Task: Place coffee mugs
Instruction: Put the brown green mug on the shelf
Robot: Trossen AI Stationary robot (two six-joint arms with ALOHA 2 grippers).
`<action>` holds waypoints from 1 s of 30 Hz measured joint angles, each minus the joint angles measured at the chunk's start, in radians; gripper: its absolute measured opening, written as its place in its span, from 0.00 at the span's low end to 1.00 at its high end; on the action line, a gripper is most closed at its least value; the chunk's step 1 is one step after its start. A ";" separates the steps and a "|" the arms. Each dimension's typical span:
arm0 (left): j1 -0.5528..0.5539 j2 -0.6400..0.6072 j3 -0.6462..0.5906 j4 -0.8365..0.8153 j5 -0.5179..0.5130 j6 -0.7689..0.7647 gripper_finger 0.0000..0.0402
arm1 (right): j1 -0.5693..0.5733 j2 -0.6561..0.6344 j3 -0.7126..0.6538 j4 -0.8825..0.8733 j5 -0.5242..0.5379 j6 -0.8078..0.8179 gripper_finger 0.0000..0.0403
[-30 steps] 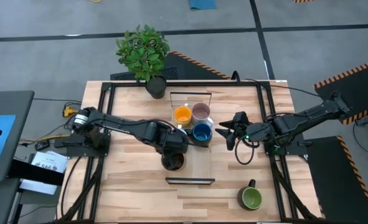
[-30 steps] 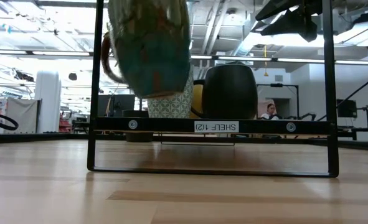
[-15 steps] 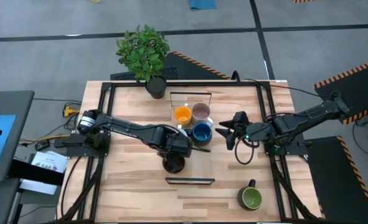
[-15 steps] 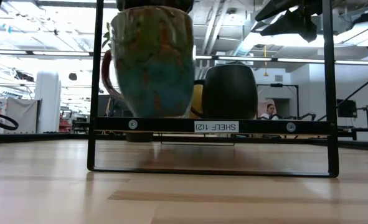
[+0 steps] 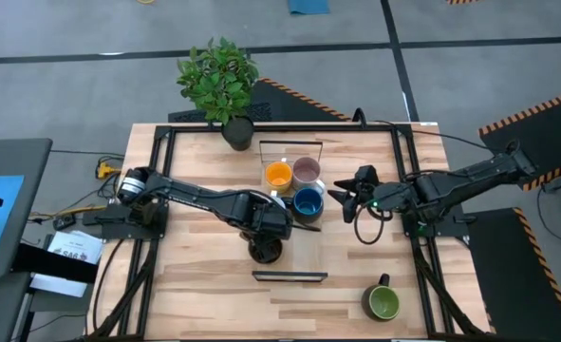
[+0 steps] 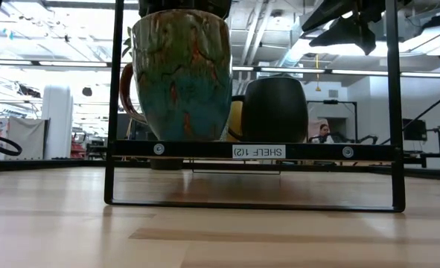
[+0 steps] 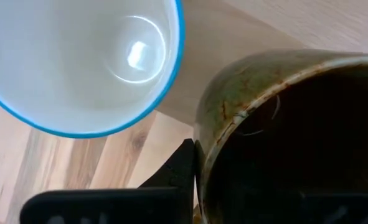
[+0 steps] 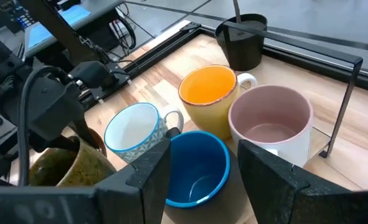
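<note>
Left gripper [image 5: 269,228] is clamping the brown mug [image 5: 264,249] standing on the shelf's [image 6: 257,151] front left. Orange mug [image 5: 278,175], white mug [image 8: 135,132], pink mug [image 5: 307,171], blue mug [image 5: 308,201] are clustering behind. Right gripper [image 5: 348,201], fingers apart, is hovering beside the shelf's right edge. Green mug [image 5: 383,302] is sitting near the table's [image 5: 195,285] front right corner.
</note>
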 joint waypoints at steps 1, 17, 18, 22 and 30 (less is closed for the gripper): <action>0.002 -0.001 -0.005 0.004 0.006 0.000 0.08 | 0.000 0.000 0.000 0.000 0.000 0.000 0.52; 0.013 0.000 -0.009 0.069 -0.014 0.076 0.11 | 0.000 0.000 0.000 0.000 0.000 0.001 0.52; 0.013 0.000 -0.009 0.069 -0.012 0.076 0.11 | 0.000 0.000 0.000 0.000 0.000 0.001 0.52; 0.013 0.000 -0.009 0.060 -0.010 0.076 0.11 | 0.000 0.000 0.000 0.000 0.000 0.001 0.52; 0.013 -0.002 0.020 0.058 -0.009 0.111 0.19 | 0.000 0.000 0.000 0.000 -0.001 0.001 0.52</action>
